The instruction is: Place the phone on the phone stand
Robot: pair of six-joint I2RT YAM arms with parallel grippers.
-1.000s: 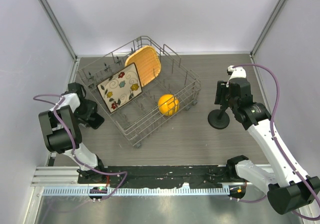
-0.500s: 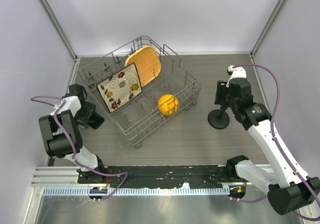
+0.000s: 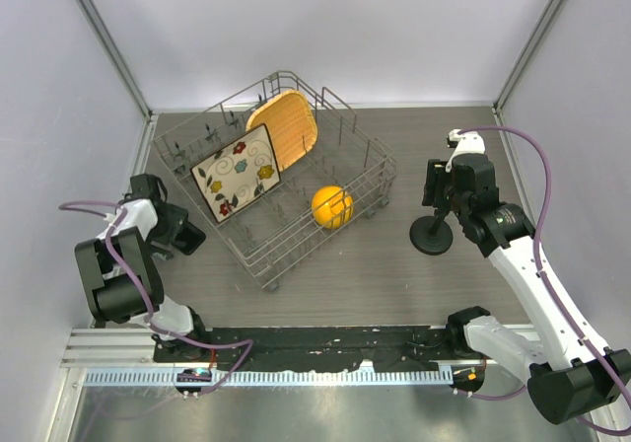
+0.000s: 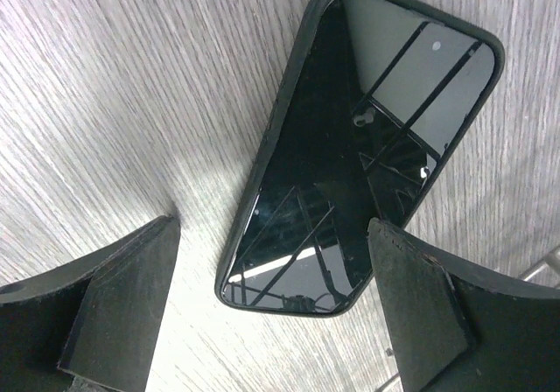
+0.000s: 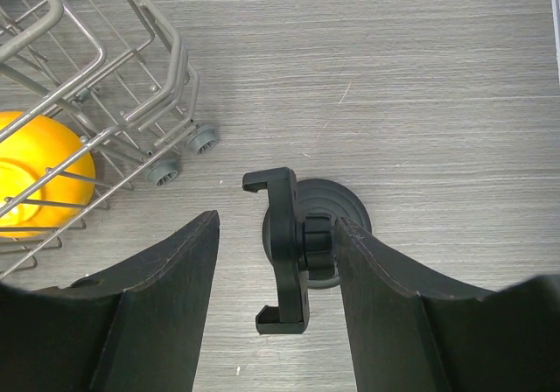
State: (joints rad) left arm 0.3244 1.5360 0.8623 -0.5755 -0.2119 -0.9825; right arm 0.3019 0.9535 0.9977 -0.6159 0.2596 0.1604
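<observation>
While your left gripper [image 4: 271,227] stands open astride the phone [image 4: 350,147] lying flat at left, your right gripper [image 5: 278,221] sits open around the head of the phone stand [image 5: 284,252].

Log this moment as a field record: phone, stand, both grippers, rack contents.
phone: flat on the table, glossy face up, not on the stand
phone stand: upright on the table, right of the rack, empty
left gripper: open, straddling the phone
right gripper: open, a finger either side of the stand's head
rack contents: floral plate, tan plate, orange bowl
</observation>
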